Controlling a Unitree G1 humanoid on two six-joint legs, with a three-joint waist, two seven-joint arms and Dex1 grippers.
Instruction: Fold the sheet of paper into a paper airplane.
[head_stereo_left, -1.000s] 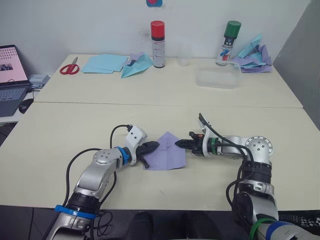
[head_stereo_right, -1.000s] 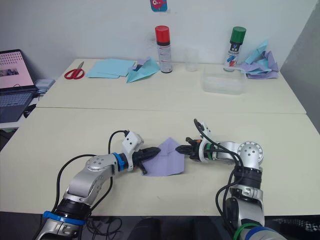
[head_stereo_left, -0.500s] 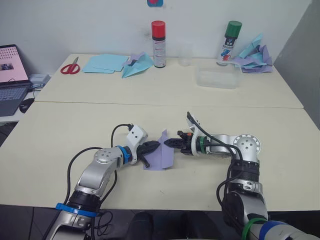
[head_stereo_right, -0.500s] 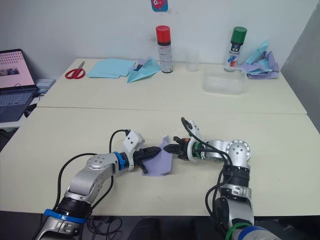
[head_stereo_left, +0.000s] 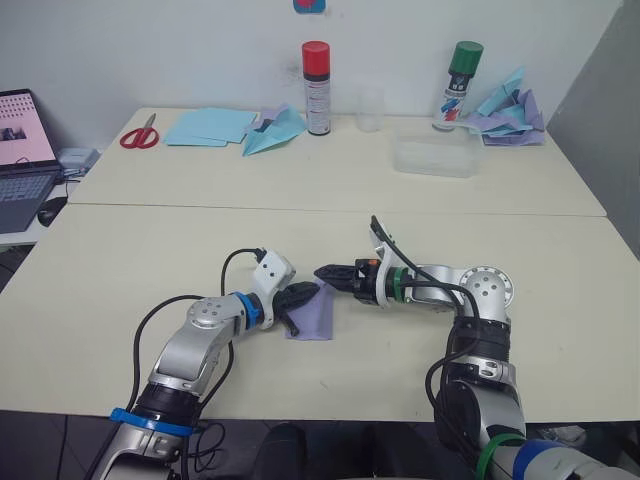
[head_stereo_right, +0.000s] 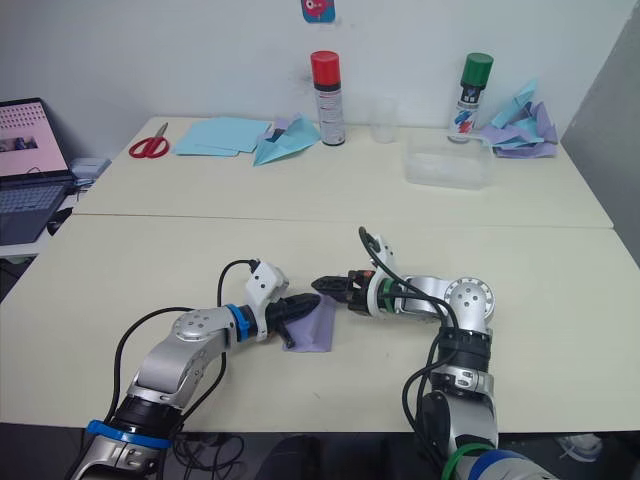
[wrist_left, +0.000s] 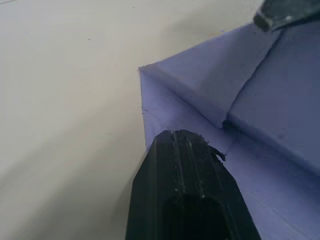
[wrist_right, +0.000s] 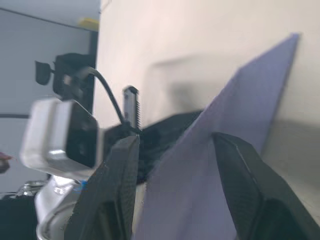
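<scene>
I am seeing the sheet of paper lying on the near table, partly folded, between my two grippers, with one flap standing up off the surface. My left gripper is pressing down on the sheet's left part; in the left wrist view its black fingers are sitting together as one closed tip on the lavender surface beside a crease, not clamping the paper. My right gripper is reaching in from the right at the sheet's upper edge. In the right wrist view its fingers are spread apart with the raised flap running between them, but I cannot tell whether they are touching it.

On the far table I am seeing red scissors, light blue paper sheets, a teal-blue paper plane, a red-capped spray can, a green-capped spray can, a clear plastic box and a heap of folded papers. A laptop is sitting at the far left.
</scene>
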